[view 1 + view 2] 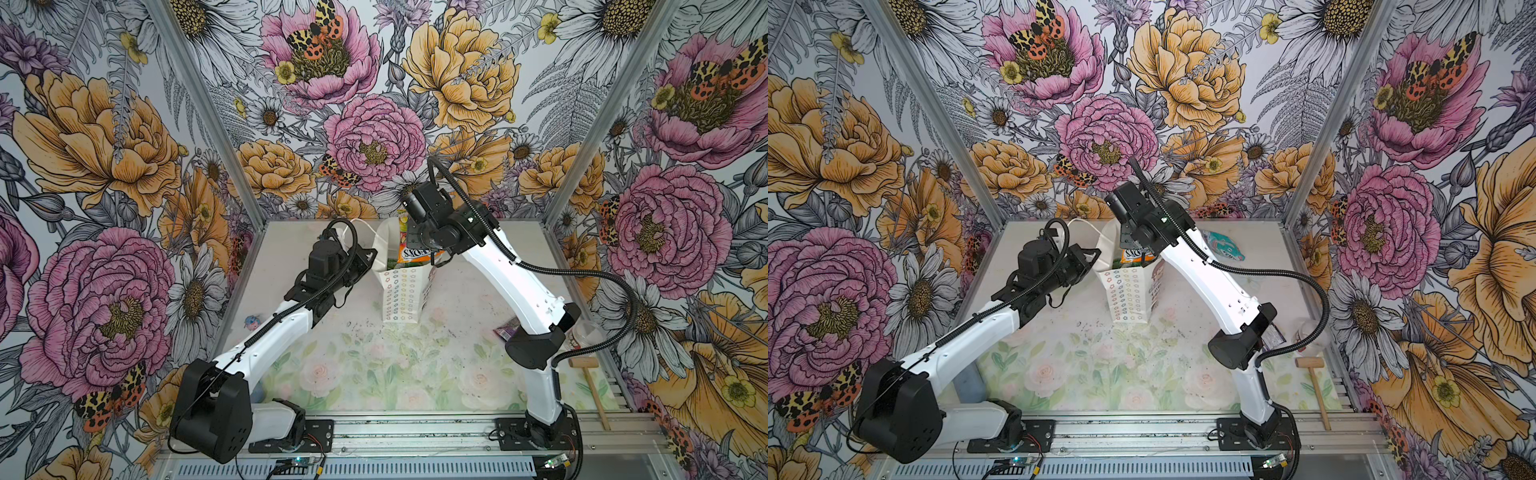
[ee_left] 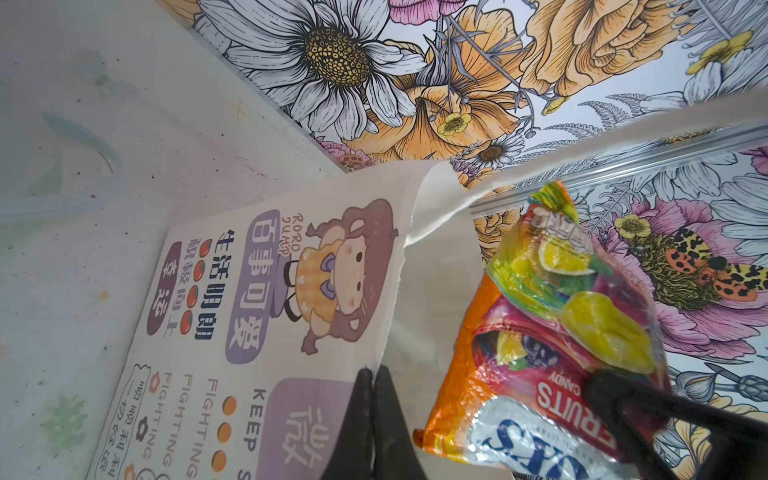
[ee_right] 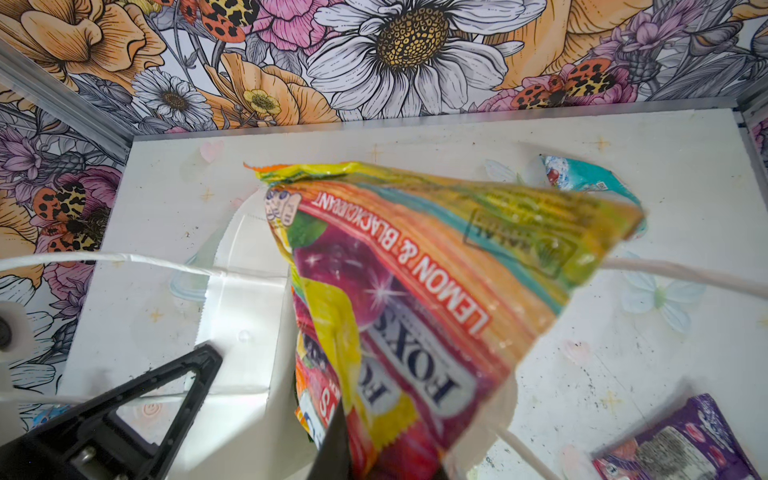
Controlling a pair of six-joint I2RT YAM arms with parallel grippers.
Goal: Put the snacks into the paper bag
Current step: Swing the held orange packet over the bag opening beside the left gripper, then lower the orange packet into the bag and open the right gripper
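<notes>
The table [image 1: 374, 365] has a white top with a pale print of roses and leaves, and small dark specks are scattered near its middle. The paper bag [image 1: 399, 295] stands upright in the far half, about midway between the left and right edges. A teal packet [image 1: 1223, 247] lies toward the far right corner. A purple packet [image 1: 507, 329], a clear cup [image 1: 587, 330] and a wooden mallet [image 1: 592, 390] are along the right edge, the mallet nearest the front. A small blue and pink thing [image 1: 251, 321] lies at the left edge.

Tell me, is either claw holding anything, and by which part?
Left gripper pinches the paper bag by its top rim, cartoon-printed side. Right gripper grips the orange FOX'S candy packet by its logo end.
</notes>
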